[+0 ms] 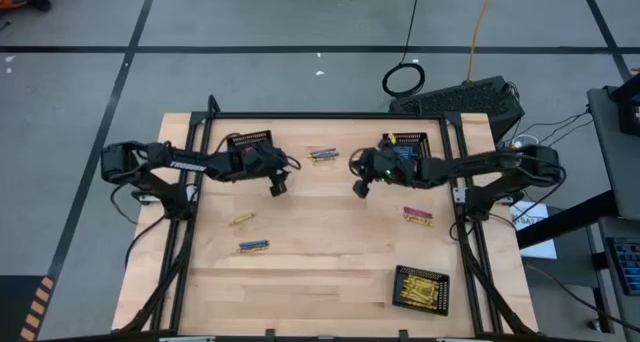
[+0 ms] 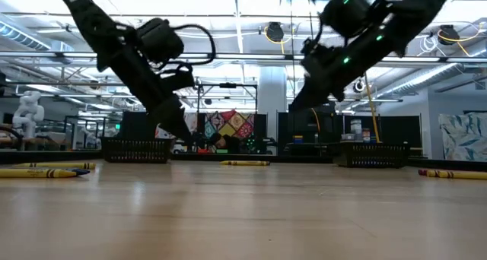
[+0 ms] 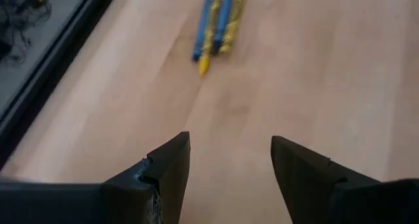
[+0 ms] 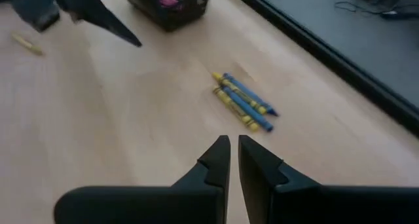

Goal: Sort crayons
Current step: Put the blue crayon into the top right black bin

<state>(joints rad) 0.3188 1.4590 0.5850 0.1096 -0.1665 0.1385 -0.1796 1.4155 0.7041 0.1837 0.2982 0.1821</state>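
A small bunch of blue and yellow crayons [image 1: 322, 155] lies flat on the wooden table near its far edge, midway between my two grippers. My left gripper [image 1: 277, 187] hovers open just left of the bunch, which shows ahead of its fingers as crayons [image 3: 216, 24]. My right gripper [image 1: 360, 189] hovers shut to the right, the same crayons [image 4: 243, 103] lying beyond its tips. More crayons lie loose: a yellow one [image 1: 241, 219], a blue-yellow pair [image 1: 253, 246], and pink and yellow ones [image 1: 417, 215].
Black mesh baskets stand at the far left [image 1: 250, 142], the far right [image 1: 405, 142] and the near right [image 1: 420, 287], the last holding yellow crayons. The far left basket [image 4: 167, 1] holds pink ones. A black frame [image 1: 330, 115] rims the table.
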